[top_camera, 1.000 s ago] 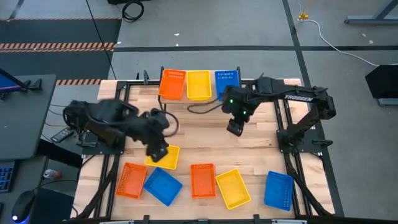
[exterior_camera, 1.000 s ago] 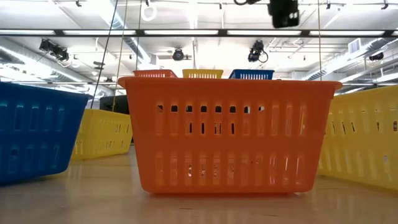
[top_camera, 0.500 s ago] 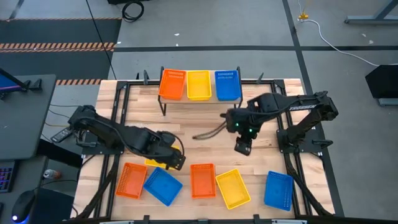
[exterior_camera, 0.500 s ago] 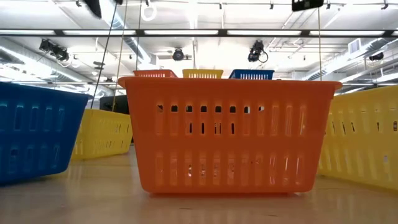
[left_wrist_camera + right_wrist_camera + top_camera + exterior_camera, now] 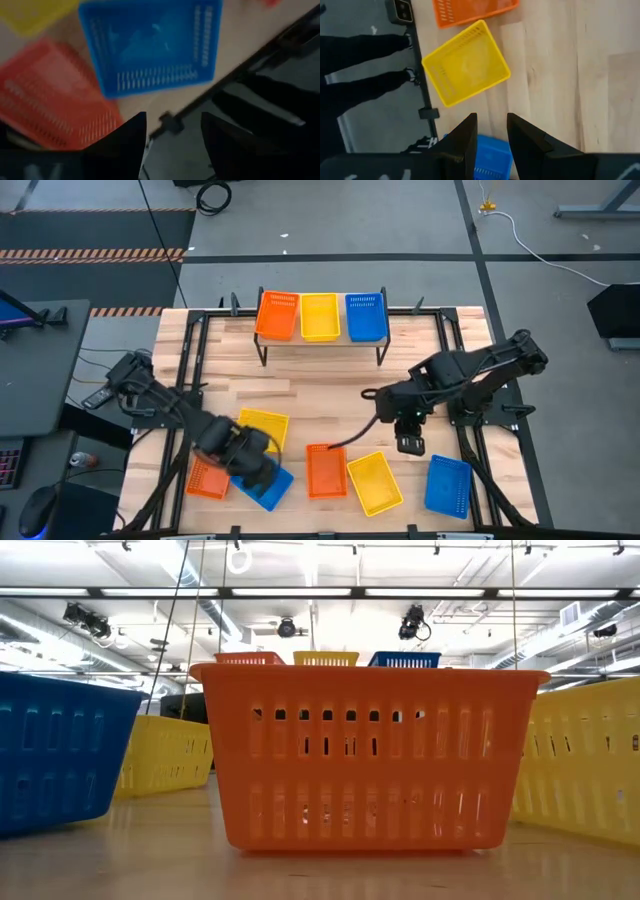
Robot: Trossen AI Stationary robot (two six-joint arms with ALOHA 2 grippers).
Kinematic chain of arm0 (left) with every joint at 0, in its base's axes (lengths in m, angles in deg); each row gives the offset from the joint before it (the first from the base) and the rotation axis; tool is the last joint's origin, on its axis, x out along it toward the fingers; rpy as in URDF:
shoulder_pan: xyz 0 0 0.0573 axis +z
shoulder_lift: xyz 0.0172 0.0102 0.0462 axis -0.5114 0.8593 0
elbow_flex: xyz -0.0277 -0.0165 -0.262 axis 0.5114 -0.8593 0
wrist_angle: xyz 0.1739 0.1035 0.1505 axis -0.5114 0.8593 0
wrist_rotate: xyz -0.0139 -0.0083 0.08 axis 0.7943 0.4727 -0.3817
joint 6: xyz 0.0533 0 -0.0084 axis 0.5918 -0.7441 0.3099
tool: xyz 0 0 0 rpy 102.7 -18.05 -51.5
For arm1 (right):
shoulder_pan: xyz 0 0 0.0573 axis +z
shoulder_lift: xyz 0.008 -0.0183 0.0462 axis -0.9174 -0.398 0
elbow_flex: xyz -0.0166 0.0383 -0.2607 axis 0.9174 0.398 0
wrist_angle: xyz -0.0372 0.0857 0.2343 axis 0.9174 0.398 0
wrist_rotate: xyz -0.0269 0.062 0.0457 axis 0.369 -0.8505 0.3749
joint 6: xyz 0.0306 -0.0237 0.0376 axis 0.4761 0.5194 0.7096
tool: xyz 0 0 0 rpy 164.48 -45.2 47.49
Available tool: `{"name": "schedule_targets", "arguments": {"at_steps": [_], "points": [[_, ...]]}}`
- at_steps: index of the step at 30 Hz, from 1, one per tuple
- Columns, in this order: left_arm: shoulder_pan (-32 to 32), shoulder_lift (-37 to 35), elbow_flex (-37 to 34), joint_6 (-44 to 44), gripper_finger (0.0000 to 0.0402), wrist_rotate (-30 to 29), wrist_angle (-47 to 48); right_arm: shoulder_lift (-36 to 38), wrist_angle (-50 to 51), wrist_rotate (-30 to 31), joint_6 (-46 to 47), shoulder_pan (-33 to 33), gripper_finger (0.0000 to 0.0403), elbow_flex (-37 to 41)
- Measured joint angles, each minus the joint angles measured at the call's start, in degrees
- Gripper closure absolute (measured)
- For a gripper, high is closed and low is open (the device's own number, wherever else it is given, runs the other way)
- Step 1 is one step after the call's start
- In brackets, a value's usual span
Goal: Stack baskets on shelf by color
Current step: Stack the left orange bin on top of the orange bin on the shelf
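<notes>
Three baskets stand side by side on the shelf (image 5: 342, 339) at the table's far side: orange (image 5: 278, 315), yellow (image 5: 320, 315), blue (image 5: 366, 317). Several more rest on their bottoms along the near side: orange (image 5: 205, 478), blue (image 5: 272, 488), yellow (image 5: 265, 425), orange (image 5: 325, 470), yellow (image 5: 375, 482), blue (image 5: 447, 485). My left gripper (image 5: 255, 470) hangs open over the near-left blue basket (image 5: 150, 45), touching nothing. My right gripper (image 5: 410, 442) is open above bare wood between the near yellow basket (image 5: 466, 62) and the near-right blue one (image 5: 490, 155).
The low view is filled by the near orange basket (image 5: 365, 755), with a blue one (image 5: 60, 755) to its left and a yellow one (image 5: 590, 770) to its right. Black frame rails (image 5: 190, 395) run along the table's sides. Bare wood (image 5: 330, 395) lies between shelf and near row.
My left gripper has swung from over the yellow basket toward the table's near edge and come down, rolling as it went; it is now over the near-left blue basket. My right gripper has travelled from in front of the shelf toward the near right. No basket has moved.
</notes>
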Motion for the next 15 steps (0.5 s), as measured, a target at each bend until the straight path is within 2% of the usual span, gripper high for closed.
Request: {"name": "schedule_targets", "arguments": {"at_steps": [6, 11, 15], "points": [[-8.61, 0.00, 0.00, -2.42, 0.0205, -0.61, 0.69, 1.47, -0.91, 4.83, 2.07, 2.63, 0.0291, 0.00], [-15.88, 0.00, 0.00, -2.38, 0.0204, -0.81, 0.67, 1.77, -2.31, 6.41, 3.34, 3.16, 0.0291, 0.00], [-21.24, 0.00, 0.00, 1.14, 0.0202, -3.42, 0.79, 1.77, -4.87, 6.63, 7.72, 4.61, 0.0291, 0.00]]}}
